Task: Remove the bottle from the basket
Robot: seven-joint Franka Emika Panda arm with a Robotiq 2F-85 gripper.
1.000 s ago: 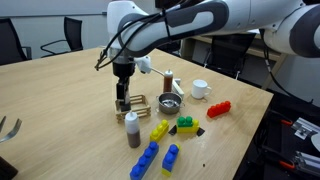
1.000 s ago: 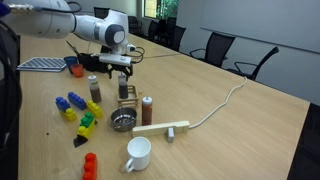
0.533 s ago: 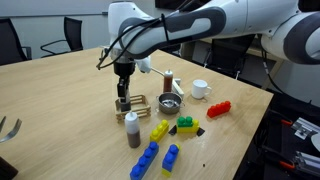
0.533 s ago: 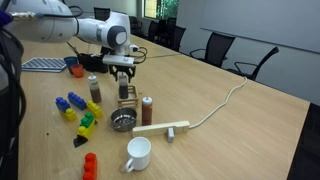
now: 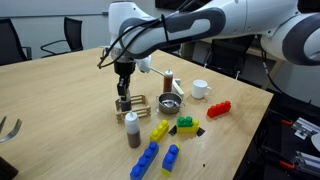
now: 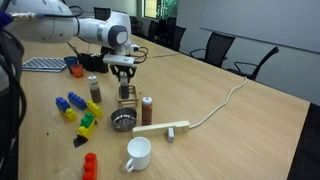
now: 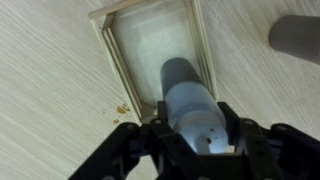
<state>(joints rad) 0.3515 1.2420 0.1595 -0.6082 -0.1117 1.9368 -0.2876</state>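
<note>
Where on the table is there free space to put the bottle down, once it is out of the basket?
Free: the broad bare table beside the basket, on the side away from the strainer. Crowded: around the strainer, the cup and the coloured blocks. The gripper holds the bottle.

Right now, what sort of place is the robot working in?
Probably an office meeting room: a long wooden table, black office chairs drawn up around it, and a plain grey wall behind.
</note>
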